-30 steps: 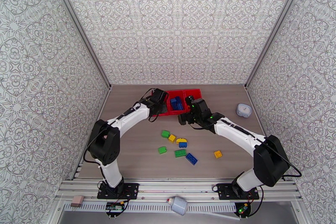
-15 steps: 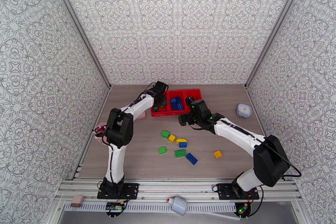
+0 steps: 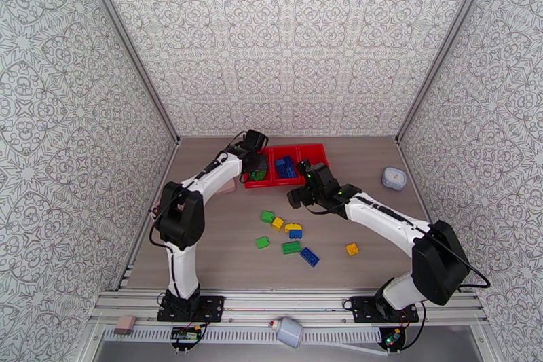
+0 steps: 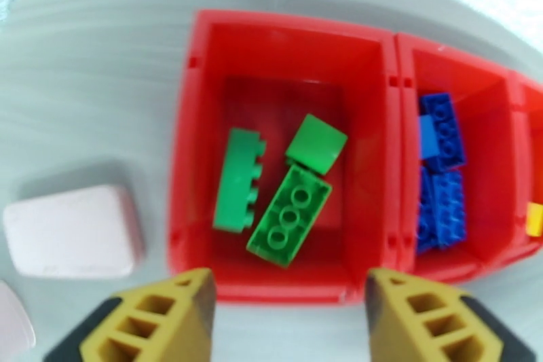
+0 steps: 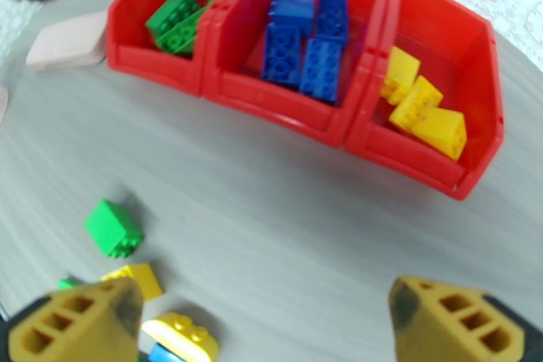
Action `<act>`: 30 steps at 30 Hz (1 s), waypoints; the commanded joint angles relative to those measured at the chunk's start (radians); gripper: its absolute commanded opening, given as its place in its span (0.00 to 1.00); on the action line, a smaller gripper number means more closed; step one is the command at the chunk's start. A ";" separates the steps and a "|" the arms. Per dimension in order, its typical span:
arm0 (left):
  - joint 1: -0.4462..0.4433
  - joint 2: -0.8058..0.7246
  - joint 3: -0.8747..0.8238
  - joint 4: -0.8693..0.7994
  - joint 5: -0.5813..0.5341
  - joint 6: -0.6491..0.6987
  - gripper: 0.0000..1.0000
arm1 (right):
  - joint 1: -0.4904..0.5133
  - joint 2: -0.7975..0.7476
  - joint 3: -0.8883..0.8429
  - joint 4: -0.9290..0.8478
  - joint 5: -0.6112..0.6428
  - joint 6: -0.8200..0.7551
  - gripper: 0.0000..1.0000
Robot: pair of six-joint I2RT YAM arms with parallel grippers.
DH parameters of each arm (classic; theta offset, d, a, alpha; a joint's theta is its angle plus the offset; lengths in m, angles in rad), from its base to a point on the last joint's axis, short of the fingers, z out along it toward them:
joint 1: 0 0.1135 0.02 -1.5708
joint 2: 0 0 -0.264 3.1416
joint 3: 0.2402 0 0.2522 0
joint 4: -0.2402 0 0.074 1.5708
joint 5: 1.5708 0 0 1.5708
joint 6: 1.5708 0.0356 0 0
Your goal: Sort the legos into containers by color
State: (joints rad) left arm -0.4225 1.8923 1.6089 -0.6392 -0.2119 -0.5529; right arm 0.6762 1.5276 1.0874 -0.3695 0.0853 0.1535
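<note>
Near edge: loose legos (image 3: pixel 292 247) lay scattered on the worktop (image 3: pixel 217 248) ahead of the arm bases. About seven pieces: three green, a blue brick (image 3: pixel 309 256), an orange one (image 3: pixel 351 248) off to the right, a small yellow one, and a yellow cap (image 5: pixel 180 333) sitting on or against a blue piece. Could not tell if those two were joined.

Beyond the scatter: right tool (image 5: pixel 265 333) hung above the worktop between the loose pieces and the bins, jaws spread wide, nothing held.

Further back: the containers (image 5: pixel 271 102), three joined red bins in a row. Left held green, middle blue, right yellow. No stray colours seen inside. Left tool (image 4: pixel 292 319) hovered at the near wall of the green bin (image 4: pixel 183 153), jaws wide apart, empty. A pink block (image 4: pixel 68 231) lay just beside that bin. A small white box (image 3: pixel 394 178) sat well off to the right.

Risks, as I judged them:
- The middle cluster was tight. Jaws closing on one brick could shove a neighbour or lift two at once.
- The yellow-and-blue pair, if carried as one, would put a wrong colour in a bin.
- The left tool sat close to the bin wall. A low pull-back could catch the rim and drag the whole row.
- The two arms were near each other by the bins. Crossing paths could make them knock.
</note>
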 commanded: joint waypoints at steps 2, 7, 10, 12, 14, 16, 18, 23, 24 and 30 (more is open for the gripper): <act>0.012 -0.158 -0.113 0.006 -0.007 -0.020 0.69 | 0.057 0.035 0.060 -0.059 0.015 -0.083 1.00; 0.079 -0.339 -0.275 0.001 0.070 -0.072 0.82 | 0.132 0.126 0.138 -0.109 -0.003 -0.172 0.99; 0.147 -0.426 -0.360 -0.002 0.162 -0.100 0.88 | 0.165 0.202 0.210 -0.162 -0.017 -0.212 0.99; 0.182 -0.473 -0.400 -0.014 0.190 -0.104 0.91 | 0.185 0.255 0.266 -0.206 -0.031 -0.239 0.99; 0.206 -0.513 -0.434 -0.032 0.199 -0.096 0.94 | 0.206 0.311 0.320 -0.245 -0.022 -0.260 0.99; 0.228 -0.552 -0.466 -0.056 0.199 -0.082 0.95 | 0.221 0.371 0.371 -0.278 -0.010 -0.277 0.99; 0.248 -0.583 -0.499 -0.066 0.199 -0.072 0.96 | 0.228 0.424 0.418 -0.310 -0.006 -0.289 0.99; 0.281 -0.634 -0.557 -0.083 0.200 -0.067 0.96 | 0.233 0.550 0.535 -0.388 -0.034 -0.312 0.98; 0.281 -0.640 -0.565 -0.080 0.197 -0.066 0.96 | 0.233 0.569 0.550 -0.393 -0.041 -0.315 0.98; 0.280 -0.644 -0.573 -0.084 0.168 -0.060 0.96 | 0.232 0.628 0.590 -0.391 -0.058 -0.313 0.93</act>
State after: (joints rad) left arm -0.1467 1.2621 1.0412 -0.7052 -0.0338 -0.6250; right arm 0.9073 2.1323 1.6344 -0.7300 0.0475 -0.1497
